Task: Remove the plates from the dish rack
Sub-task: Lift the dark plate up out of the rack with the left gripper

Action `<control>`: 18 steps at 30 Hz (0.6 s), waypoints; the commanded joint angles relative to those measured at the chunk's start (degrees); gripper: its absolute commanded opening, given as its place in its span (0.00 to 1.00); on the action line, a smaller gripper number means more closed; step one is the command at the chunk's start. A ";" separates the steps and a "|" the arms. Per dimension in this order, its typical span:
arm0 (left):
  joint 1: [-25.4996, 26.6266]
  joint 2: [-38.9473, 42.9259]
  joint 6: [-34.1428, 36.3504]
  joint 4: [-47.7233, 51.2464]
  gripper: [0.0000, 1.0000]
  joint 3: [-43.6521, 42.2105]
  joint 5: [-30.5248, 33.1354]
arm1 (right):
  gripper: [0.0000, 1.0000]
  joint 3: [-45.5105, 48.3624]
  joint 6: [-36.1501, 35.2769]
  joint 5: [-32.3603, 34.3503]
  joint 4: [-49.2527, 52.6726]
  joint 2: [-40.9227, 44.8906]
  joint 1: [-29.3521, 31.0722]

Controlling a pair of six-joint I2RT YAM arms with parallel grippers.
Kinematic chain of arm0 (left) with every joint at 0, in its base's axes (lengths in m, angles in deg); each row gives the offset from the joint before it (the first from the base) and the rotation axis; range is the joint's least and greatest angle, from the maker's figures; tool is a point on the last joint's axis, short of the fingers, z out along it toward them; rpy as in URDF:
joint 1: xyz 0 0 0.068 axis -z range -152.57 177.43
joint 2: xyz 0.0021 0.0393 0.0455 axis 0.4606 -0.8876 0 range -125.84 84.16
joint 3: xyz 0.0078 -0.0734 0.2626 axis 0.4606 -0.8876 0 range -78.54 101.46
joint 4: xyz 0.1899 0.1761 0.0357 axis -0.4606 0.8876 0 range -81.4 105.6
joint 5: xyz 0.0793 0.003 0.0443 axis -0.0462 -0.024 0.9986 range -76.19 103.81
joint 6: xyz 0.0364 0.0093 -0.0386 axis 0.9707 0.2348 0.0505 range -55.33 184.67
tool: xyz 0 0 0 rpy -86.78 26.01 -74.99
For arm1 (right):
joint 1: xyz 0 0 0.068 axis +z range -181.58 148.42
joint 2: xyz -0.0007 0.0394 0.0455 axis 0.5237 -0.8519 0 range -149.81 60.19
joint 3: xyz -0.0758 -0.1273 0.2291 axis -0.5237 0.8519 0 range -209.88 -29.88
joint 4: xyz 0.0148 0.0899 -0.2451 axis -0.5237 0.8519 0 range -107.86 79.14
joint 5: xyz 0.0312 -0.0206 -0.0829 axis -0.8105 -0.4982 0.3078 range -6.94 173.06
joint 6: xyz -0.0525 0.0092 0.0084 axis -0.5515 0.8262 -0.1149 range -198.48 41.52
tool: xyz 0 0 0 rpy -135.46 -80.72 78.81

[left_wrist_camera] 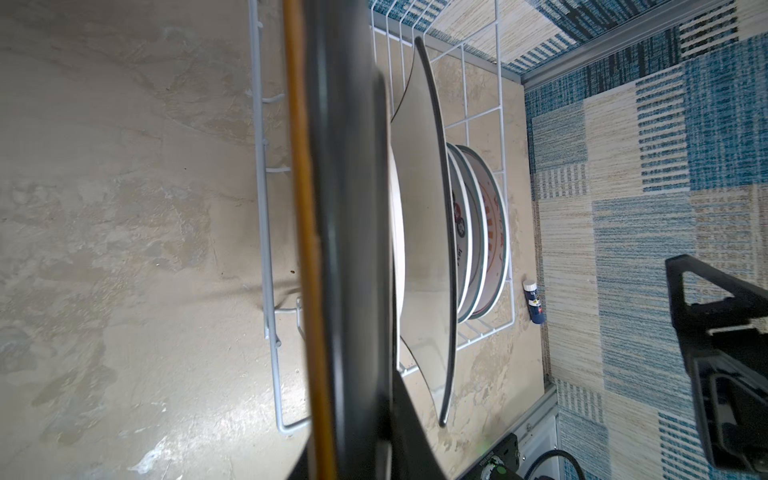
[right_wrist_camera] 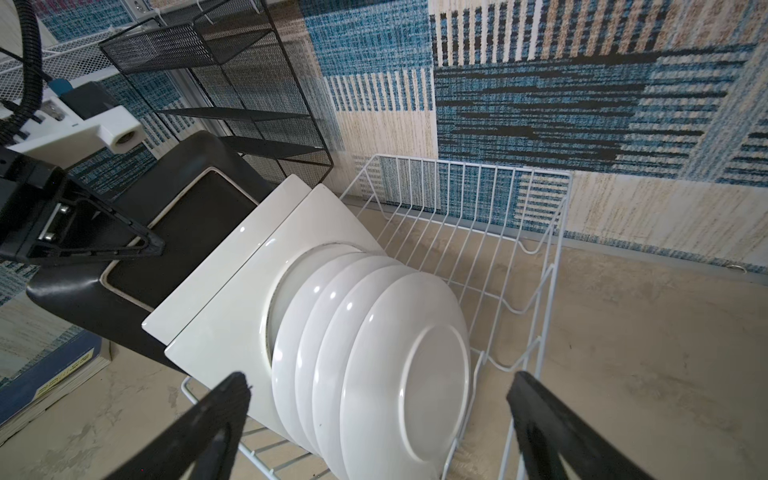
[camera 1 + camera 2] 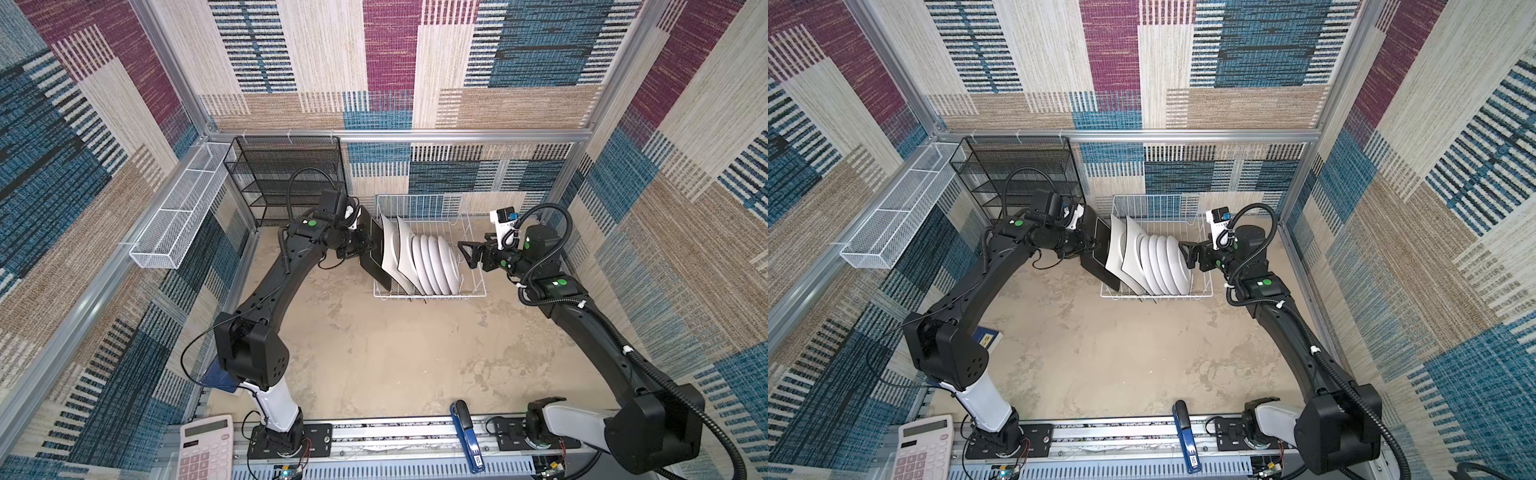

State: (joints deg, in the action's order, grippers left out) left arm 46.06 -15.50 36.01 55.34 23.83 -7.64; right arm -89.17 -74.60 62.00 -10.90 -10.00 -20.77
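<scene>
The white wire dish rack (image 3: 429, 296) stands at the back middle of the table. Standing on edge in it are two square white plates (image 3: 392, 249) and several round white plates (image 3: 436, 266). My left gripper (image 3: 366, 246) is shut on a black-backed square plate (image 3: 380, 257) at the rack's left end, and this plate tilts over the left rim. In the left wrist view its dark edge (image 1: 345, 249) fills the middle. My right gripper (image 3: 467, 254) is open just right of the last round plate (image 2: 411, 374), which shows between its fingertips (image 2: 232, 386).
A black mesh shelf (image 3: 286, 178) and a long white mesh basket (image 3: 178, 216) stand at the back left. A blue book (image 3: 986, 338) lies by the left arm. A pink calculator (image 3: 205, 449) and a blue stapler (image 3: 467, 440) sit at the front edge. A small bottle (image 1: 534, 301) lies beyond the rack.
</scene>
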 commanded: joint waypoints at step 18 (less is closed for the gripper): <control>-0.68 14.60 17.18 -2.95 0.00 2.53 9.73 | 0.99 -2.97 11.13 -7.36 -4.15 -0.93 0.00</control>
State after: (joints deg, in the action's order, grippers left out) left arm 45.45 -3.02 46.21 59.67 26.71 -0.45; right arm -91.16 -67.19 56.47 -12.60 -10.66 -20.75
